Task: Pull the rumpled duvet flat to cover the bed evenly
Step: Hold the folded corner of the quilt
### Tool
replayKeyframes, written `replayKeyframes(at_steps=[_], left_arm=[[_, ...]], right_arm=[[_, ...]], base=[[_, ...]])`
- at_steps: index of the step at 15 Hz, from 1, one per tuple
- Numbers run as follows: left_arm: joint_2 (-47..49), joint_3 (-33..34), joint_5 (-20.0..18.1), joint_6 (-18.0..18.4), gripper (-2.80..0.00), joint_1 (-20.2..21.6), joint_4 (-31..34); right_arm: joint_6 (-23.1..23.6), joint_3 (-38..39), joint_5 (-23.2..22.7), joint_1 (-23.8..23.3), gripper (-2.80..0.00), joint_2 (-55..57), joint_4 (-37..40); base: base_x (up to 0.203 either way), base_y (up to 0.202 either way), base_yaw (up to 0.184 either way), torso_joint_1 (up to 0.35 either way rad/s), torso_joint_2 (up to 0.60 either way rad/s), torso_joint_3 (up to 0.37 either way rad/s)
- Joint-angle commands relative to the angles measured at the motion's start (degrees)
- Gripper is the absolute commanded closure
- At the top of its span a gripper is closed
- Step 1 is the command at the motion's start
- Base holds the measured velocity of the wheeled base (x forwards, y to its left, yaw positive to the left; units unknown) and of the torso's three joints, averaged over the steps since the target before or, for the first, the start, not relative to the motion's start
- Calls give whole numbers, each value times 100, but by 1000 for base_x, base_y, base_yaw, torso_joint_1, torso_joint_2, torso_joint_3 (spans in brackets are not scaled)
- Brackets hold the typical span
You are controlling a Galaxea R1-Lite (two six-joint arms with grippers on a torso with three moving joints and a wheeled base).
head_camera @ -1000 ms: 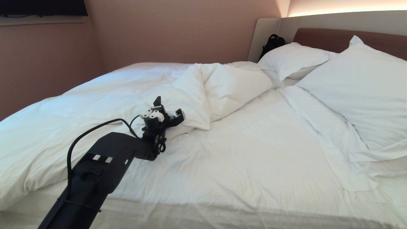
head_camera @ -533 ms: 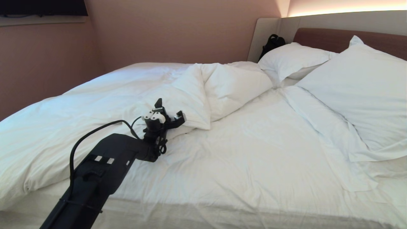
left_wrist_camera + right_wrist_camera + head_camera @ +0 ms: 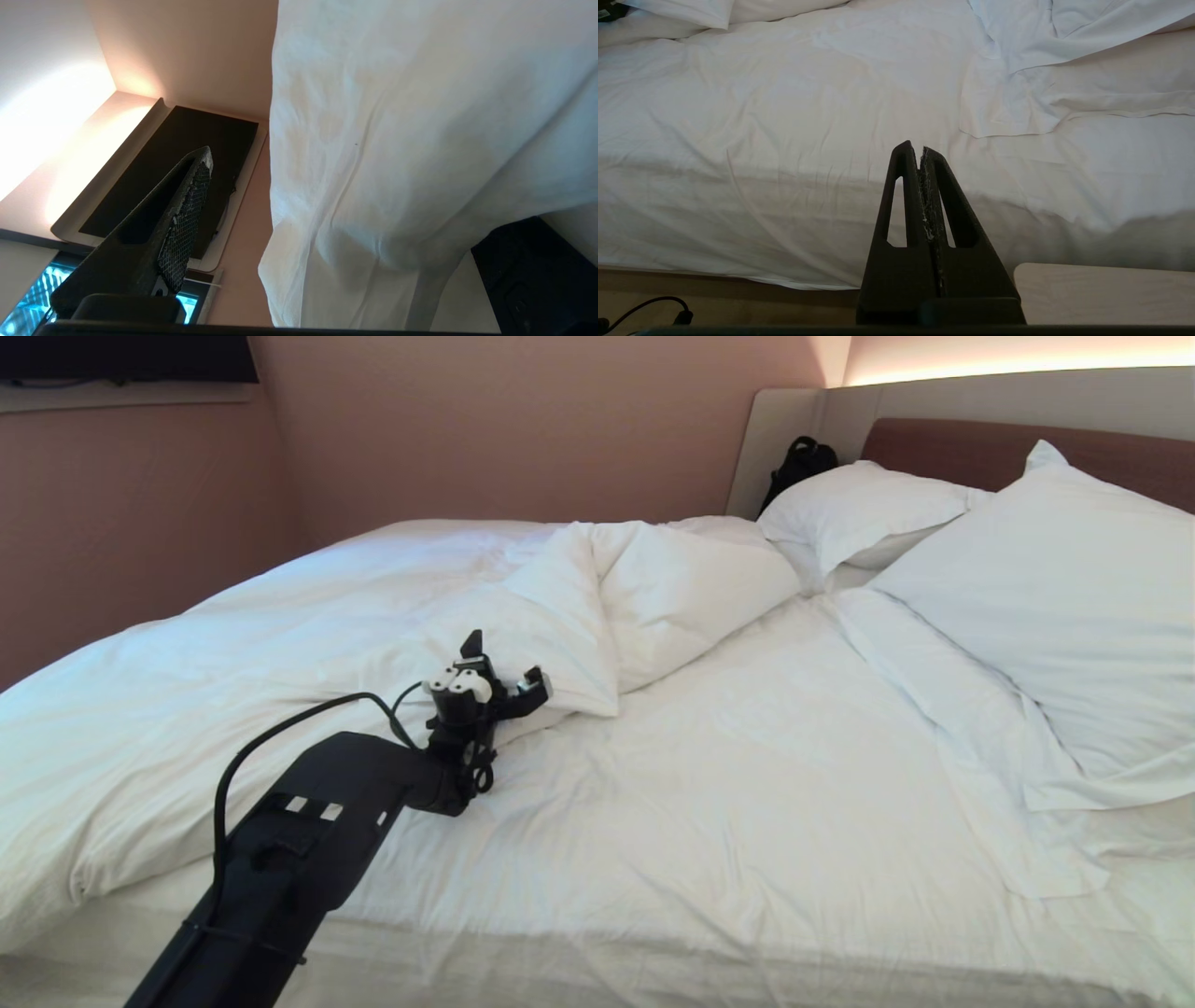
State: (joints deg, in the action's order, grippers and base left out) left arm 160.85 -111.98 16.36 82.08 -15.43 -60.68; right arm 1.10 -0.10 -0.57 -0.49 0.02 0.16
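The white duvet (image 3: 308,644) lies bunched over the left half of the bed (image 3: 747,821), its near corner folded back in a thick flap (image 3: 569,616). My left gripper (image 3: 502,665) reaches in from the lower left and is open, one finger above and one below the flap's lower edge. In the left wrist view the duvet fabric (image 3: 397,140) fills the space between the meshed finger (image 3: 182,219) and the other finger (image 3: 528,275). My right gripper (image 3: 920,149) is shut on nothing, low beside the bed's near side (image 3: 784,186), outside the head view.
Two white pillows (image 3: 859,509) (image 3: 1074,616) lean at the brown headboard (image 3: 943,443), with a black bag (image 3: 798,462) in the corner behind them. A light wooden surface (image 3: 1101,294) and a black cable (image 3: 649,305) on the floor lie below the right gripper.
The left gripper has crept slightly right, closer onto the duvet flap's edge, staying open. The right arm and bedding look unchanged.
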Motion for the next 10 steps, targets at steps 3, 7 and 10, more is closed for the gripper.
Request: replayKeyframes(at_steps=[3, 7, 10], left_arm=[[64, 1, 8, 36, 0, -47, -29], [139, 1, 8, 1, 0, -74, -40], [186, 1, 4, -25, 0, -74, -40]], right_arm=[[5, 2, -4, 2, 0, 6, -3], [5, 1, -4, -4, 0, 6, 2], [5, 1, -4, -4, 0, 6, 2]], base=[[0, 0, 0, 0, 0, 0], [0, 0, 0, 0, 0, 0], [0, 0, 0, 0, 0, 0]])
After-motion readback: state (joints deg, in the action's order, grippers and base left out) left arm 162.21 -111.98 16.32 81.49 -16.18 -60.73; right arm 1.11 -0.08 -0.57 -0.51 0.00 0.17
